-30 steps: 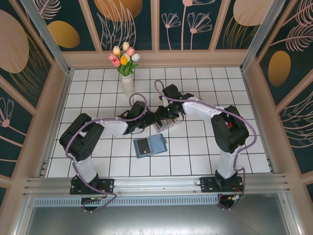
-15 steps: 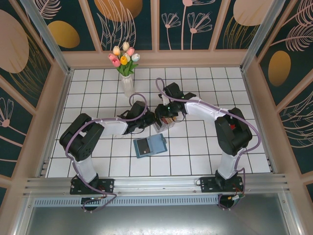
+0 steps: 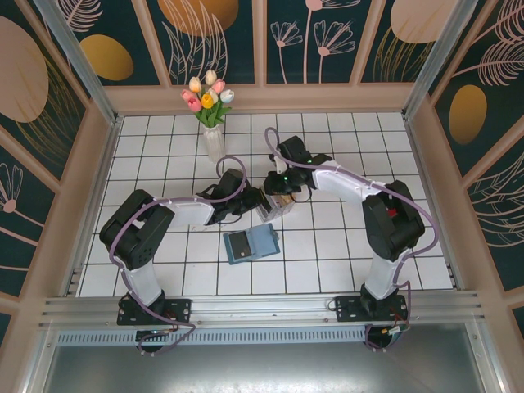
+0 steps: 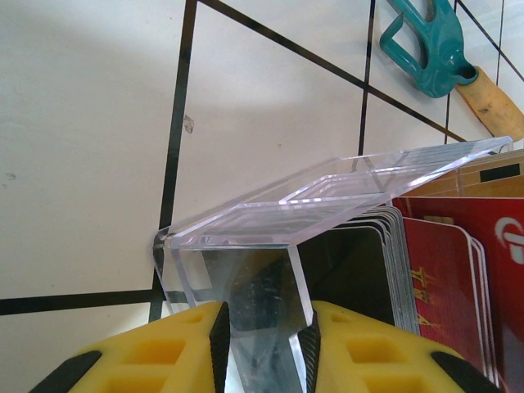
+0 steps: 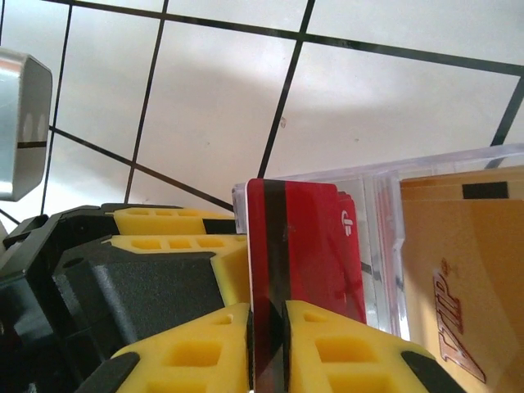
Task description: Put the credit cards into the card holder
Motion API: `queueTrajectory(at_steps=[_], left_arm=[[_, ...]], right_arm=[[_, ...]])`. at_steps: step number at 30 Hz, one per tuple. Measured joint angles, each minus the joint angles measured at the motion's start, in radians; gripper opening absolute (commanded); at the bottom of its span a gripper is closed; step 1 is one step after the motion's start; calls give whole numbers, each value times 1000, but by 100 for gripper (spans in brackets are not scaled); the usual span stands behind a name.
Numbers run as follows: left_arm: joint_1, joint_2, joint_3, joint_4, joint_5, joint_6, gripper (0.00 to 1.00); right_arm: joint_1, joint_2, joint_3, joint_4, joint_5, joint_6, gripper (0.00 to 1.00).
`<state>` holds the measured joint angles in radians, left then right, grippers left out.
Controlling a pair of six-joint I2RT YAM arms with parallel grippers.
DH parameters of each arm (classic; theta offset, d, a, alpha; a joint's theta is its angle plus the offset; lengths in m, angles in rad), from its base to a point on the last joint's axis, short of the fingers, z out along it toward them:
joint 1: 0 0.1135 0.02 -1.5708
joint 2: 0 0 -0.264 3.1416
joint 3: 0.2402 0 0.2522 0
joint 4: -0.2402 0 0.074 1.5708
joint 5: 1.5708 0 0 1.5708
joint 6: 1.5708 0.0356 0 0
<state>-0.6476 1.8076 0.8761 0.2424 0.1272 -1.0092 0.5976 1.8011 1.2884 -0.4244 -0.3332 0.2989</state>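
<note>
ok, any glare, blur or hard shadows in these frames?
Top external: even light, sharp, soft shadows beneath the arms. Left wrist: clear tray edges catch bright glare, walls hard to read; soft shadow band over the tiles. Right wrist: red card crisp, broad soft shadow on the tiles behind it.

Centre of the top view is jammed: left gripper (image 4: 262, 332) pinching the wall of the clear tray (image 3: 275, 210) and right gripper (image 5: 267, 327) clamped on a red card (image 5: 291, 237) meet there, with both arms fencing it in from lower left and right. Just below them lies the card holder (image 3: 252, 244); the tulip vase (image 3: 213, 141) stands upper left of centre. Bare table (image 3: 352, 262) tiles open at lower right, upper right and upper left corner.
</note>
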Motion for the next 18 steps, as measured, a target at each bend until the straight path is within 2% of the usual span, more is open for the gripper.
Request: queueTrajectory(at_steps=[9,18], left_arm=[[0,0,0,0,0,0,32],[0,0,0,-1,0,7,32]], right_arm=[[-39,-31,-11,-2,4,-4,11],[-40,-84,-13,-27,128,-12,4]])
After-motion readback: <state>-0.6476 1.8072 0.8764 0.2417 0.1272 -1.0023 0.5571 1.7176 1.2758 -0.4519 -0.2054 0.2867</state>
